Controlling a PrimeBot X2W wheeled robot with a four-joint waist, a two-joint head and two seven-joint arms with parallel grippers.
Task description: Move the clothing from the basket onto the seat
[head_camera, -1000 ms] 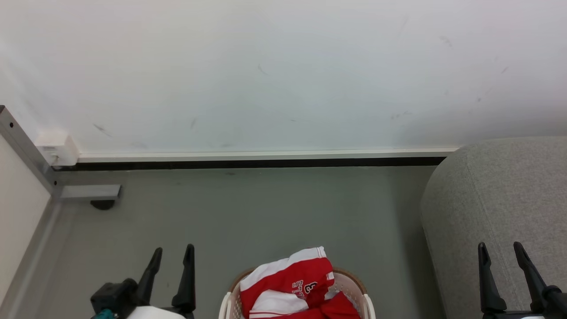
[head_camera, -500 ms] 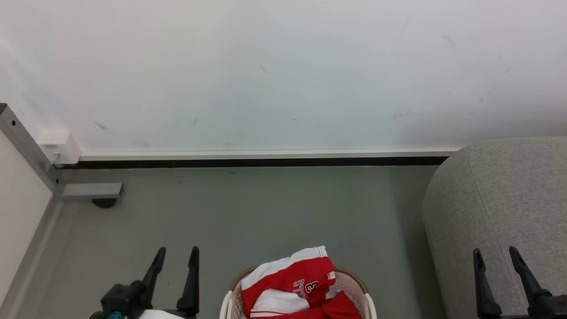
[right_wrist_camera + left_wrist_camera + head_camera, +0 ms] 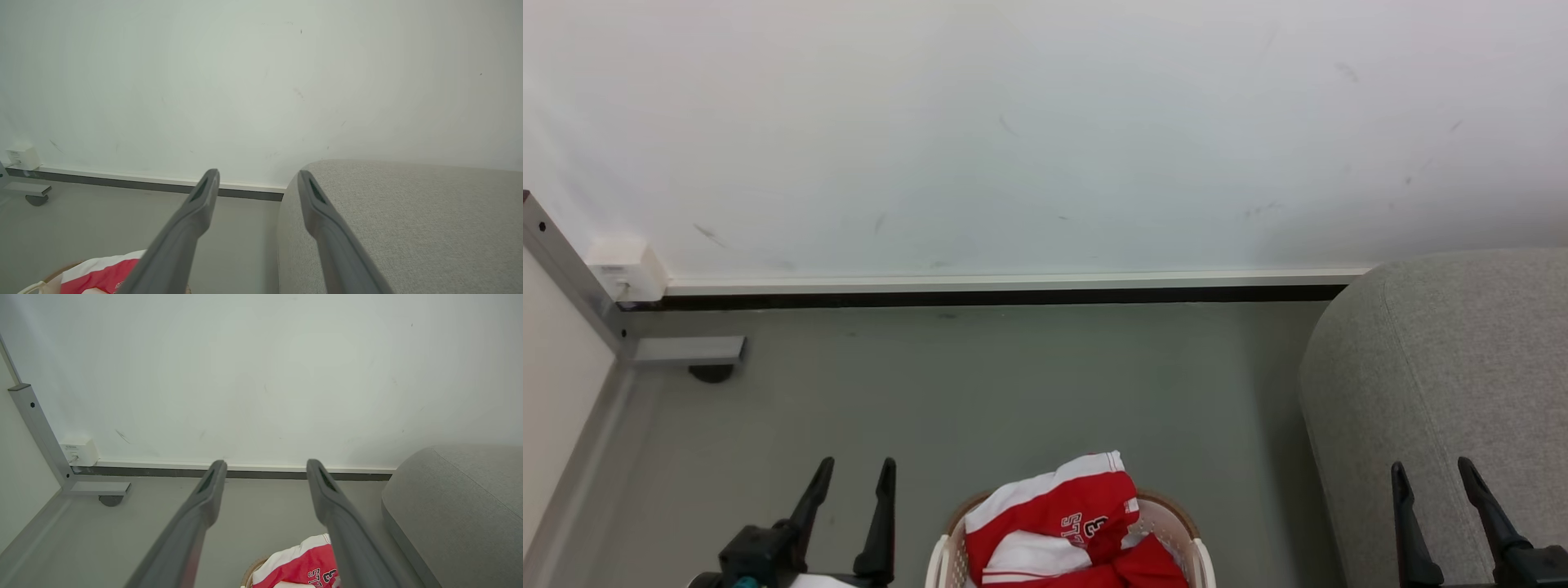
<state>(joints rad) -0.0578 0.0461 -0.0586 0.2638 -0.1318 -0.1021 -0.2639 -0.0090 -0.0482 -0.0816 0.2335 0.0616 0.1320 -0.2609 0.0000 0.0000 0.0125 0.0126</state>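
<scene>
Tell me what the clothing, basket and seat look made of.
The clothing: thin, matte jersey-like knit, red and white; it crumples in soft folds.
The basket: white moulded plastic, probably; smooth rim, perforated wall, brown band of unclear material.
The seat: grey woven upholstery, matte; visible weave and a seam.

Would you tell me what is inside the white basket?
Red and white clothing, piled above the rim of the basket, with dark lettering on top. Whatever lies beneath, and the basket's floor, is covered.

Left gripper [image 3: 858, 463] and right gripper [image 3: 1430, 463] hover, fingers [image 3: 880, 516] spread.
</scene>
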